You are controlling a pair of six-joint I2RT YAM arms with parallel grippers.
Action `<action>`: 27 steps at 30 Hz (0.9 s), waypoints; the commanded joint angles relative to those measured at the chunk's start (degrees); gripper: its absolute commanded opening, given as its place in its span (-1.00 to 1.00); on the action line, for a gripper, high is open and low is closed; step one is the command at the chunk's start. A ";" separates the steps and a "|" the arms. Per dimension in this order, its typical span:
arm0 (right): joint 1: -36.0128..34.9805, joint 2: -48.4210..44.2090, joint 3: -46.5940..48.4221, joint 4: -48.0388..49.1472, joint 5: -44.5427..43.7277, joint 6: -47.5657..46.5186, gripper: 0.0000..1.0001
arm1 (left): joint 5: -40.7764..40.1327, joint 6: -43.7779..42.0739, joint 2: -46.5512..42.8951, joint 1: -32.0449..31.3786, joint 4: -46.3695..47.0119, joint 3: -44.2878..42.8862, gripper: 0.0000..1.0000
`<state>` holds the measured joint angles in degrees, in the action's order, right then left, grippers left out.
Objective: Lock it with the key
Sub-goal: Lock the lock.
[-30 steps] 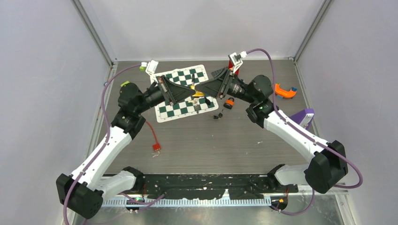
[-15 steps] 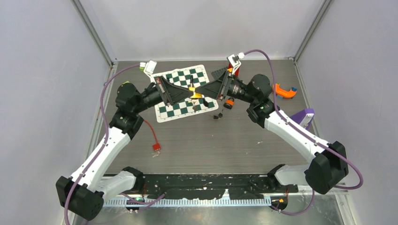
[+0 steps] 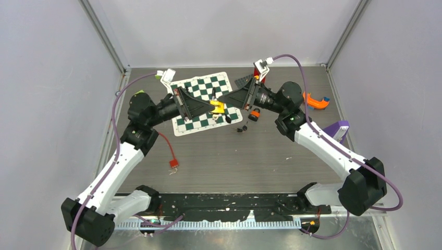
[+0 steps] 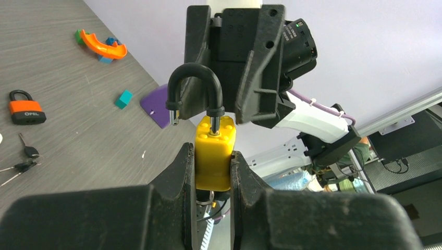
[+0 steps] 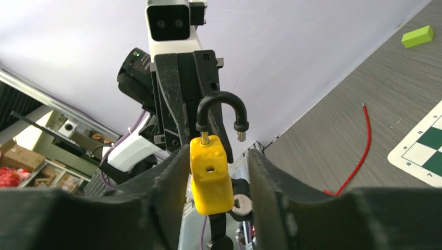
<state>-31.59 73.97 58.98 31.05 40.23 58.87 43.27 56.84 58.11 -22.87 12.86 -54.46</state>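
A yellow padlock [image 4: 213, 159] with a black shackle [image 4: 195, 88] swung open is clamped between my left gripper's fingers [image 4: 185, 166]. My left gripper [image 3: 211, 106] holds it in the air above the chessboard mat. A key on a ring [image 5: 241, 203] hangs under the lock. My right gripper [image 5: 218, 156] faces the left one, jaws open on either side of the padlock [image 5: 211, 174], which sits close to its left finger [image 5: 174, 172]. In the top view the padlock [image 3: 218, 107] shows between both gripper tips, with my right gripper [image 3: 223, 99] just beyond it.
An orange padlock [image 3: 254, 114] and loose keys [image 3: 240, 128] lie right of the chessboard mat [image 3: 200, 120]. A red cable [image 3: 169, 151], a green block [image 3: 139, 94], an orange curved piece [image 3: 316, 101] and a purple piece [image 3: 336, 129] lie around the table.
The two grippers have shifted slightly where they meet. The yellow padlock now shows more plainly between them in the top view.
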 commanded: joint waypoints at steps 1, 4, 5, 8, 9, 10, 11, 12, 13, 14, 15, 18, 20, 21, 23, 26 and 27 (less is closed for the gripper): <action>-0.27 -1.80 2.17 1.48 2.76 -1.12 0.20 | 0.63 1.26 -1.04 0.28 4.82 -2.73 -1.00; -0.31 -1.95 2.98 -0.26 2.03 -2.10 0.30 | 2.52 1.20 -0.82 0.29 5.00 -3.31 -1.00; -0.31 -1.97 3.33 -1.95 1.41 -3.15 0.30 | 3.32 1.06 -0.75 0.29 4.86 -3.61 -1.00; -0.22 -2.73 4.75 -5.02 0.21 -7.35 0.30 | 5.02 0.16 -0.91 0.29 3.19 -4.02 -1.00; -0.18 -3.30 4.83 -5.71 -0.30 -8.33 0.30 | 5.40 0.04 -1.01 0.29 2.77 -4.05 -1.00; -0.06 -3.57 4.90 -5.94 -0.49 -9.98 0.30 | 5.69 0.02 -1.29 0.29 2.37 -4.02 -1.00; 0.08 -4.06 4.82 -6.03 -0.85 -10.61 0.31 | 6.18 0.09 -1.53 0.29 2.08 -4.03 -1.00; 0.40 -4.21 4.76 -5.75 -0.81 -11.39 0.31 | 6.67 0.11 -1.68 0.29 1.77 -4.07 -1.00; 0.53 -4.39 4.75 -4.68 -0.38 -11.79 0.32 | 7.23 0.18 -1.91 0.29 1.45 -4.15 -1.00; 0.69 -4.38 5.05 -4.33 -0.13 -12.82 0.34 | 7.89 0.32 -2.02 0.29 0.90 -4.29 -1.00; 0.73 -4.13 5.61 -3.54 0.89 -13.44 0.35 | 8.69 0.51 -2.14 0.28 0.59 -4.44 -1.00; 0.75 -2.33 6.38 3.11 6.68 -14.93 0.47 | 11.78 1.01 -2.11 0.27 0.13 -4.81 -1.00; 0.75 0.27 7.24 11.19 13.35 -12.17 0.50 | 14.27 1.16 -1.92 0.29 0.32 -5.00 -1.00; 0.74 2.18 8.33 15.90 17.27 -11.00 0.51 | 15.11 1.17 -1.79 0.29 0.42 -4.96 -1.00; 0.77 4.34 8.91 22.07 20.82 -7.07 0.51 | 17.30 1.76 -1.83 0.28 1.64 -4.94 -1.00; 0.77 6.06 9.02 26.94 23.52 -2.47 0.51 | 19.14 3.25 -2.26 0.28 4.33 -4.39 -1.00; 0.75 6.12 8.80 26.86 23.77 -2.52 0.51 | 19.37 3.46 -2.37 0.28 4.47 -4.42 -1.00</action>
<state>-30.83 78.83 66.13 46.52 56.62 51.42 58.00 57.89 57.78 -22.85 11.29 -56.34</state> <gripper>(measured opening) 0.756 0.156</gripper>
